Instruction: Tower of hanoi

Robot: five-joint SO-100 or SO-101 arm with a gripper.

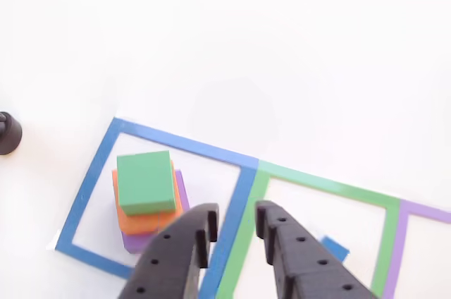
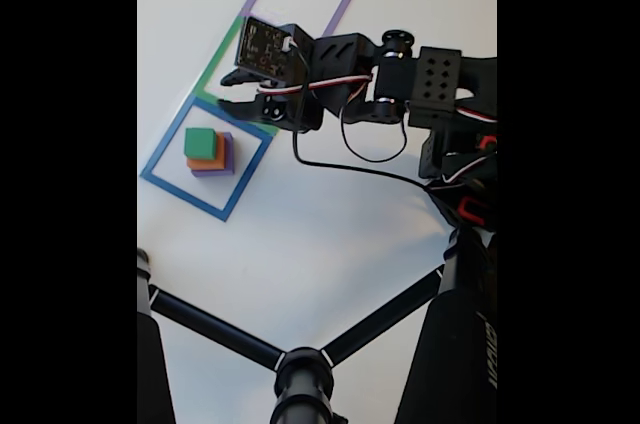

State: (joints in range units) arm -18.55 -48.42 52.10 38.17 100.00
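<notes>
Slightly spread, empty tool (image 1: pixel 234 232) hangs just right of the stacked blocks (image 1: pixel 146 197) in the other view.

blue piece (image 1: pixel 335 248) mostly hidden behind fingers (image 1: pixel 282 239), purple block (image 1: pixel 141 241) largely covered by stack

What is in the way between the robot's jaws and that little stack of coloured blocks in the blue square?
Nothing visible. The open black two-finger gripper hangs over the blue tape line beside the stack, whose green square block sits on top of an orange block and a purple block. The white table between them looks bare.
</notes>
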